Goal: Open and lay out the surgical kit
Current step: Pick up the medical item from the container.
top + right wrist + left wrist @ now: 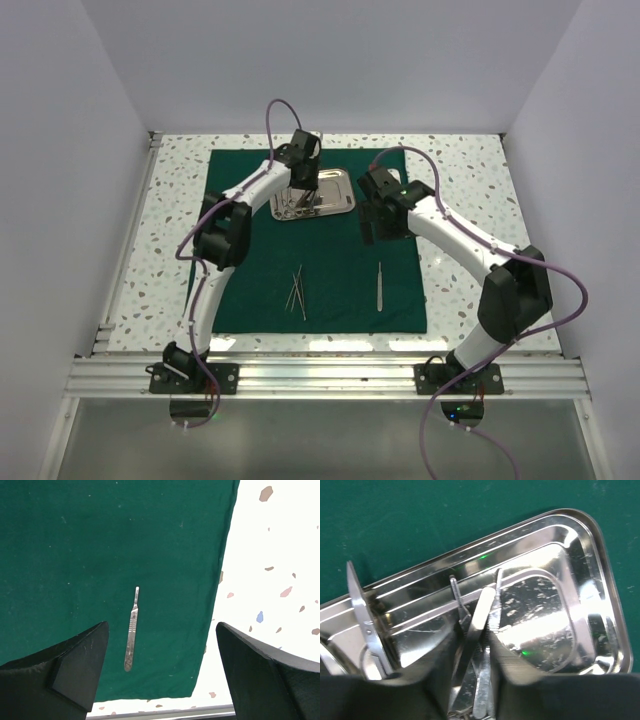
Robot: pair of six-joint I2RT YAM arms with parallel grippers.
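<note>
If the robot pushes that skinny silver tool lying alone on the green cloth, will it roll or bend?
Probably neither. The scalpel handle looks flat and steel, so it should stay stiff and slide, not roll. It lies flush on the green cloth, so pinching it may be fiddly, and its shiny surface could slip.

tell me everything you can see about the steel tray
The steel tray is a small, shiny rectangle with rounded corners, a raised stepped rim and a flat, scratched, mirror-like floor. It lies flat on the far middle of the green cloth. Several thin steel instruments lie in its left half as seen from above. The left gripper reaches down into it, its fingers either side of those instruments; whether they touch the tray itself cannot be told.
</note>
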